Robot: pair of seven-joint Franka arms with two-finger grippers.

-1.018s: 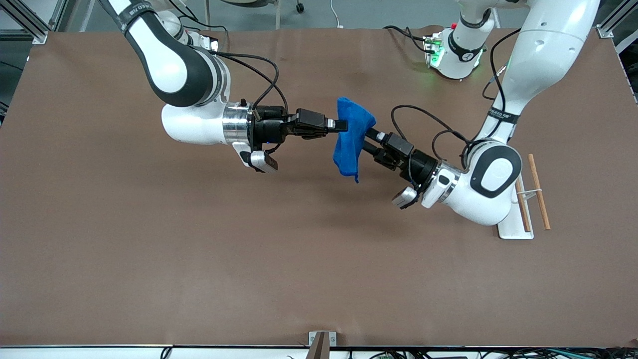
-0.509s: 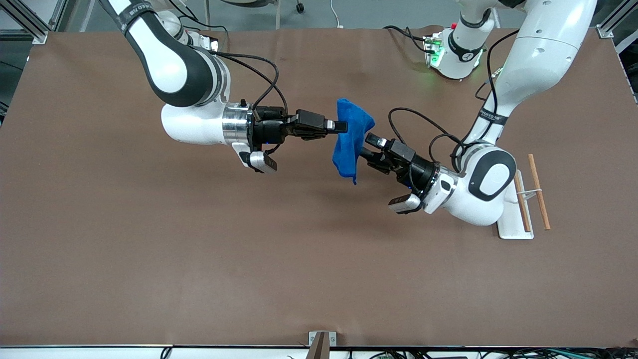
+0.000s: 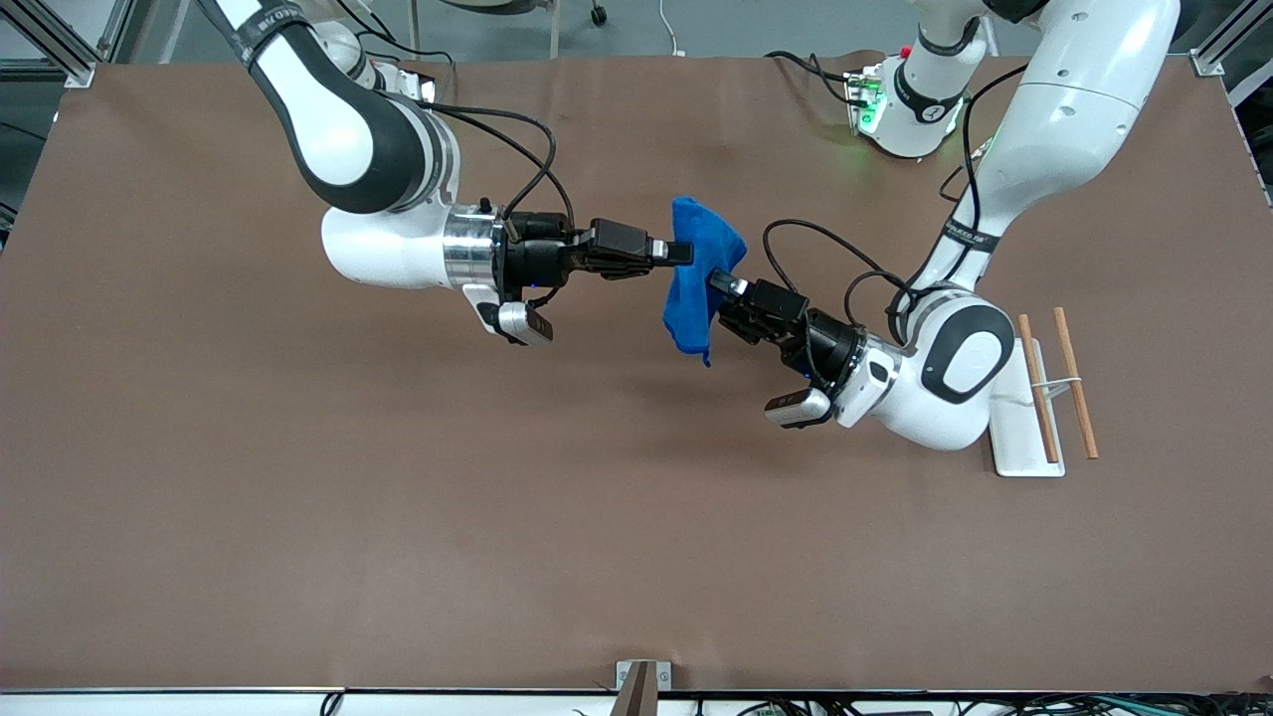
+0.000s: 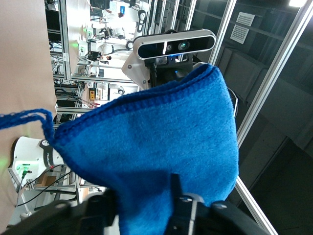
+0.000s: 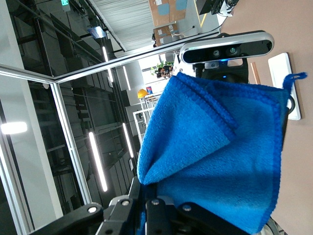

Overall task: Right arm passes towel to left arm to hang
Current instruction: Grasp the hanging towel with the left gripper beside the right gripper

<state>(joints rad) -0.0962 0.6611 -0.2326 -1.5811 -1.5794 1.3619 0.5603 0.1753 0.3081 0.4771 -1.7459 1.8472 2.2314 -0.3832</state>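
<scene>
while the right gripper (image 3: pixel 682 253) pinches the towel (image 3: pixel 699 283) mid-frame, the left gripper (image 3: pixel 718 295) meets it — grip unclear.

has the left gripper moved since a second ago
Yes. In the front view the left gripper has slid away from the white rack, toward the right arm's end, and now reaches the towel held by the right gripper.

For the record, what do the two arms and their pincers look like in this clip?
Both arms are glossy white with black joint bands and loose black cables. The right arm and the left arm each carry a black two-finger pincer, the right pincer and the left pincer, with a small silver camera under the wrist.
</scene>
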